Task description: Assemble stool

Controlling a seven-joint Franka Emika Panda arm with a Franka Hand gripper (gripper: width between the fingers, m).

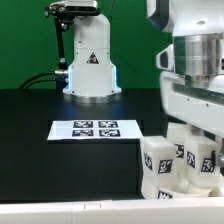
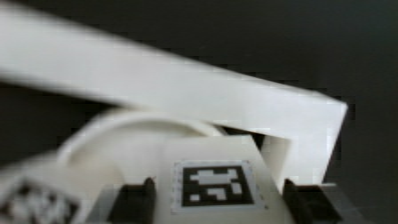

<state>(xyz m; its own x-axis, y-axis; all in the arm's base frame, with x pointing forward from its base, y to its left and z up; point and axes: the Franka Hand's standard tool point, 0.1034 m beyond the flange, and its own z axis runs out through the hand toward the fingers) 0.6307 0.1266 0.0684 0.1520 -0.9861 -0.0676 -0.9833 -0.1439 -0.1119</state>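
Note:
My gripper (image 1: 190,138) hangs over a cluster of white stool parts at the exterior view's lower right. In the wrist view its two black fingers (image 2: 139,198) stand on either side of a white chunky stool leg (image 2: 221,180) with a black-and-white tag, and my gripper (image 2: 222,203) looks shut on it. The round rimmed seat (image 2: 107,140) lies just beside that leg, partly hidden by it. In the exterior view, two tagged white legs (image 1: 160,168) (image 1: 201,163) stand upright side by side under the hand.
The marker board (image 1: 96,129) lies flat mid-table. The arm's white base (image 1: 90,65) stands at the back. A white angled bar (image 2: 214,85) runs close in front of the seat. A white strip (image 1: 70,212) lines the table's front edge.

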